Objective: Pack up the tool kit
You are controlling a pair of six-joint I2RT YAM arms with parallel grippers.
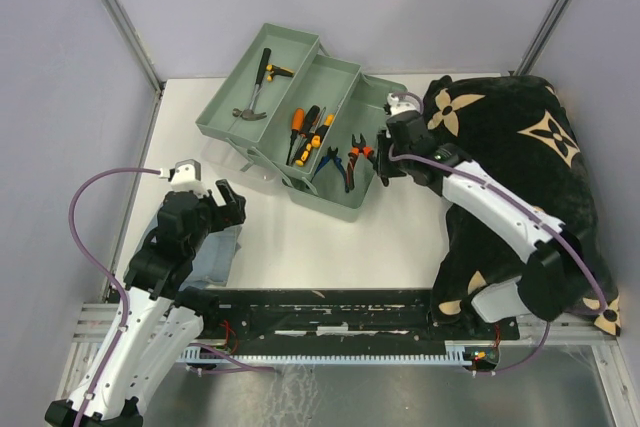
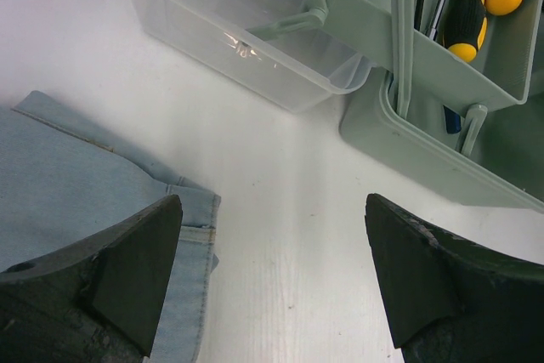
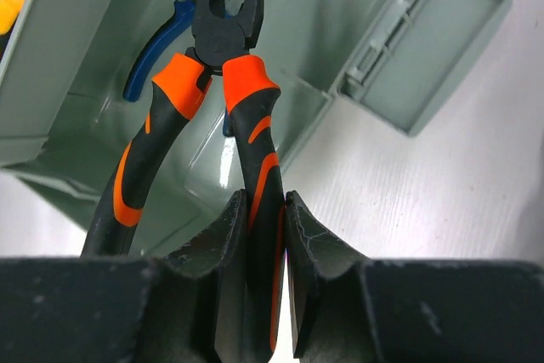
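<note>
Gripping one orange-and-black handle of the pliers (image 3: 228,36), the right claw (image 3: 263,203) holds them with their head over the right end of the open toolbox (image 1: 335,205), which stands in the middle of the tabletop (image 1: 330,257). The left claw (image 2: 272,206) hangs with fingers wide apart, holding nothing, above the edge of a folded blue cloth (image 2: 68,184) near the toolbox.
</note>
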